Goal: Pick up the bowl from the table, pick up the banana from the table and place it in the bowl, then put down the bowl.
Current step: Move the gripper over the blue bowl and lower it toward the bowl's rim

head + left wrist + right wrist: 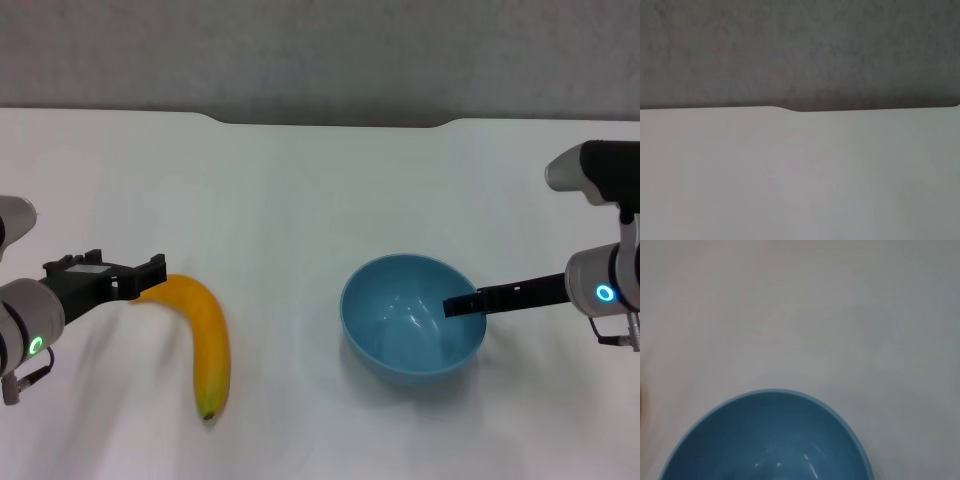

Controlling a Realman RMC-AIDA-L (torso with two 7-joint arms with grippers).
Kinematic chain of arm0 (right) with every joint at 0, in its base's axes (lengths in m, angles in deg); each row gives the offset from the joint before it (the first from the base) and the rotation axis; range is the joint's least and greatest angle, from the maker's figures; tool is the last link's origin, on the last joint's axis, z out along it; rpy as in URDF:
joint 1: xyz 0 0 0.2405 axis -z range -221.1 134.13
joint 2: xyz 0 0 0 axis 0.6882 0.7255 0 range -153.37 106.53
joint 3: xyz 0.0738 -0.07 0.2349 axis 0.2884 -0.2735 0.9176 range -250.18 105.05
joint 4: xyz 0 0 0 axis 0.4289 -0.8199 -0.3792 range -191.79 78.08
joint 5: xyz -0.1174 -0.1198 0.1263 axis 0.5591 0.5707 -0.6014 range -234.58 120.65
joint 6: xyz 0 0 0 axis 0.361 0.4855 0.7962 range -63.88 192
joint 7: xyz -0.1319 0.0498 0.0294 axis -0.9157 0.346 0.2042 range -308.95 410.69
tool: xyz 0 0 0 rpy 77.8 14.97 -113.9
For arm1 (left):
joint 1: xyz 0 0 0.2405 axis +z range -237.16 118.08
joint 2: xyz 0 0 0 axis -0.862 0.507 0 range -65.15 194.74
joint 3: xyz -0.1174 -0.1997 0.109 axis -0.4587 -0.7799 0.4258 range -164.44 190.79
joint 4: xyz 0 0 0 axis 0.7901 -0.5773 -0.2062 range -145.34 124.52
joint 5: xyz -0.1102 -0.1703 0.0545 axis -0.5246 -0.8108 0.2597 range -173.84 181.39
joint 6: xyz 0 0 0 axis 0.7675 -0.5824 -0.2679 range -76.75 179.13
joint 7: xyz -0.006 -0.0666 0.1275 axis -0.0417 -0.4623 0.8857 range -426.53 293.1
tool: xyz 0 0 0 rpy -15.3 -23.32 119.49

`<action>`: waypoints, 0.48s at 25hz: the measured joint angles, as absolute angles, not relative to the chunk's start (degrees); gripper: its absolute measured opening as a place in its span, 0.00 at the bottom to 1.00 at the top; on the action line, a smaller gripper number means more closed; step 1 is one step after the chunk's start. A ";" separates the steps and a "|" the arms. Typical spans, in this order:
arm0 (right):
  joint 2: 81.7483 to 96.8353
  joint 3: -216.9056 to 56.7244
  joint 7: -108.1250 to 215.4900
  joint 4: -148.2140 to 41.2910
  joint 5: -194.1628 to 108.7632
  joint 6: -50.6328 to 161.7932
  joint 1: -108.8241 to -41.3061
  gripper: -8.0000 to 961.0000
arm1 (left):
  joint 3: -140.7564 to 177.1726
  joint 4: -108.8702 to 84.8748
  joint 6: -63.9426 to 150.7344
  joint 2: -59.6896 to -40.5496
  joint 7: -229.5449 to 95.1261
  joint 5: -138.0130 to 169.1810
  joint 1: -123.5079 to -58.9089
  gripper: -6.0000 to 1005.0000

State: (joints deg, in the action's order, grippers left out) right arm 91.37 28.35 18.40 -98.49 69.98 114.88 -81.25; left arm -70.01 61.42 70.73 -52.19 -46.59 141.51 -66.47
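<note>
The light-blue bowl (400,335) is right of the table's (300,180) centre, and its far rim shows at the bottom of the right wrist view (770,440). My right gripper (462,305) reaches in from the right and is open at the bowl's right rim. One black finger lies inside the bowl and the other is hidden behind the wall. The yellow banana (208,345) lies on the left with its dark tip toward me. My left gripper (110,268) is open just above the banana's stem end, which sits under its inner finger. No banana appears in the left wrist view.
The white tabletop (800,175) runs back to a notched far edge (330,122) against a grey wall (800,50). Bare table lies between the banana and the bowl.
</note>
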 joint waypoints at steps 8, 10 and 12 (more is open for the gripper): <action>91.47 28.15 16.93 -93.65 69.76 112.81 -84.42 0.87 | -69.97 61.31 70.70 -52.19 -46.59 141.49 -66.60 0.82; 91.67 27.84 16.58 -93.29 69.44 112.41 -84.90 0.82 | -69.96 61.31 70.70 -52.19 -46.59 141.49 -66.70 0.82; 91.75 27.12 16.57 -92.83 69.35 112.09 -85.40 0.78 | -69.96 61.31 70.70 -52.19 -46.59 141.49 -66.88 0.82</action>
State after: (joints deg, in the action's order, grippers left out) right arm 91.75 27.12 16.57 -92.83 69.35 112.09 -85.40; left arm -69.96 61.31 70.70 -52.19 -46.59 141.49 -66.88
